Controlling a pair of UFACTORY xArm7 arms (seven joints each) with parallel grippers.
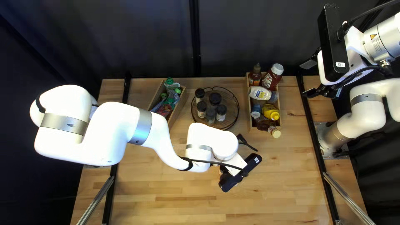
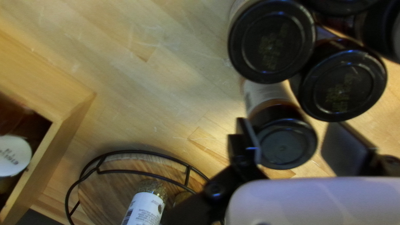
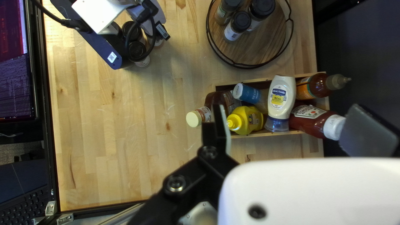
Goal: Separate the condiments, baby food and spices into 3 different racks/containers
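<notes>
In the top left view my left gripper (image 1: 239, 173) is low over the table, its fingertips hidden under its mount. The left wrist view shows that gripper (image 2: 298, 143) closing, a black-lidded spice jar (image 2: 285, 143) between its fingers with a gap on one side. Several more spice jars (image 2: 273, 41) stand just ahead. My right gripper (image 1: 309, 78) is raised at the right; seen from its wrist, the gripper (image 3: 293, 131) is open and empty above the condiment box (image 3: 271, 135). The round wire-rimmed tray (image 1: 230, 109) holds several spice jars (image 1: 215, 98). Baby food pouches (image 1: 165, 109) fill another wooden box (image 1: 180, 106).
Condiment bottles, including a ketchup bottle (image 1: 273, 76) and a mustard bottle (image 1: 271, 111), crowd the right-hand box, some sticking out past its rim. My left arm (image 1: 141, 125) stretches low across the table in front of the pouch box. A screen (image 3: 14, 62) stands beyond the table edge.
</notes>
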